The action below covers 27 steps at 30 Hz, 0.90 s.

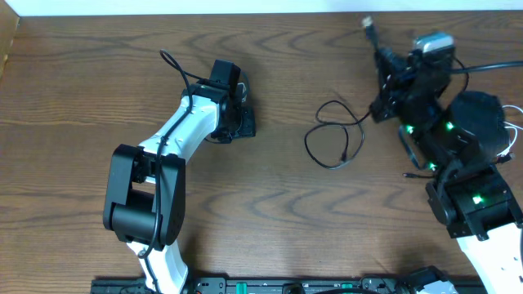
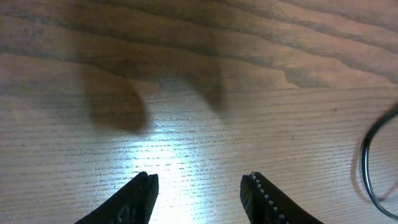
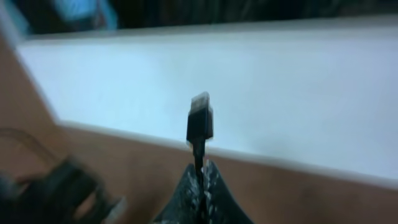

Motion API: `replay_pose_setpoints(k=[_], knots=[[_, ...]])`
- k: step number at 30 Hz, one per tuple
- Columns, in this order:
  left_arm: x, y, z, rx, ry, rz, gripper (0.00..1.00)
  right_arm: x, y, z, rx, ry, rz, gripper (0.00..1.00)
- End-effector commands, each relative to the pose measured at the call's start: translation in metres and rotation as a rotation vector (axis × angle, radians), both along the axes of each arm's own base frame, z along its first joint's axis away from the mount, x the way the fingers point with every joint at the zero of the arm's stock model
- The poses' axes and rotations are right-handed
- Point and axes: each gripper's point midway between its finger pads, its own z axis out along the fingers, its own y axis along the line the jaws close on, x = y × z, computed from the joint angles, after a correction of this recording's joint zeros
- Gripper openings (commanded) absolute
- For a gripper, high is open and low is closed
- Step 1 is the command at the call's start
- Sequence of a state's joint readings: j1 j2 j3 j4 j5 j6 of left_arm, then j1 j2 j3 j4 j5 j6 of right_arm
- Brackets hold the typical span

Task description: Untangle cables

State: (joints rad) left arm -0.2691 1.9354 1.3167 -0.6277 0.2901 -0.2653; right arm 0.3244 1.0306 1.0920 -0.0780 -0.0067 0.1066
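Overhead: the thin black cable (image 1: 333, 140) lies in loose loops on the brown wood-grain table (image 1: 270, 212); the right gripper (image 1: 376, 42) lifts one end, likely to draw out slack. Left wrist: the left gripper (image 2: 199, 186) stands parted, empty, over bare wood. Right wrist: jaws clamped below the black plug (image 3: 200, 118)

The bench (image 1: 270, 212) is brown wood with bold, wavy grain. A plain white panel (image 3: 280, 81) runs along the bench's far edge. Past the bench, beyond that panel, a blurred blue shape (image 3: 84, 14) shows against a dark band. A tan strip (image 1: 6, 45) borders the bench's left edge.
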Motion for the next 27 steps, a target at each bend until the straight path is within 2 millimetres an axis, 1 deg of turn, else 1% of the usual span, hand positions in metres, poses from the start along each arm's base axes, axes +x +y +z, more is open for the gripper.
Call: replay_pose_setpoints(k=[1, 4, 6, 8, 9, 11, 12, 14, 17, 18, 24, 26, 27], knots=[[-0.003, 0.001, -0.006, -0.003, 0.021, 0.000, 0.49, 0.003, -0.045, 0.026, -0.074, -0.108, -0.251, 0.01], [-0.003, 0.001, -0.006, -0.003, 0.021, 0.000, 0.49, 0.001, -0.087, 0.043, -0.082, -0.167, -0.487, 0.01], [-0.003, 0.001, -0.006, -0.003, 0.021, 0.000, 0.49, -0.001, -0.110, 0.050, -0.083, -0.193, -0.602, 0.01], [-0.003, 0.001, -0.006, -0.003, 0.021, 0.000, 0.49, -0.002, -0.131, 0.056, -0.103, -0.216, -0.689, 0.01], [-0.003, 0.001, -0.006, -0.003, 0.021, 0.000, 0.49, -0.001, -0.138, 0.057, -0.109, -0.220, -0.710, 0.01], [-0.003, 0.001, -0.006, -0.003, 0.021, 0.000, 0.48, 0.003, -0.151, 0.052, -0.096, -0.204, -0.740, 0.01], [-0.003, 0.001, -0.006, -0.003, 0.021, 0.000, 0.48, 0.005, -0.154, 0.044, -0.072, -0.176, -0.743, 0.01], [-0.003, 0.001, -0.006, -0.003, 0.021, 0.000, 0.48, 0.011, -0.151, 0.023, -0.056, -0.096, -0.716, 0.01], [-0.003, 0.001, -0.006, -0.003, 0.021, 0.000, 0.48, 0.018, -0.136, -0.019, -0.103, 0.066, -0.616, 0.03], [-0.003, 0.001, -0.006, -0.003, 0.021, 0.000, 0.49, 0.020, -0.129, -0.036, -0.119, 0.130, -0.574, 0.07], [-0.003, 0.001, -0.006, -0.003, 0.021, 0.000, 0.49, 0.017, -0.098, -0.113, -0.165, 0.421, -0.380, 0.61], [-0.003, 0.001, -0.006, -0.003, 0.021, 0.000, 0.48, 0.016, -0.094, -0.137, -0.190, 0.506, -0.355, 0.70], [-0.003, 0.001, -0.006, -0.003, 0.021, 0.000, 0.49, 0.017, -0.094, -0.148, -0.205, 0.544, -0.354, 0.73]])
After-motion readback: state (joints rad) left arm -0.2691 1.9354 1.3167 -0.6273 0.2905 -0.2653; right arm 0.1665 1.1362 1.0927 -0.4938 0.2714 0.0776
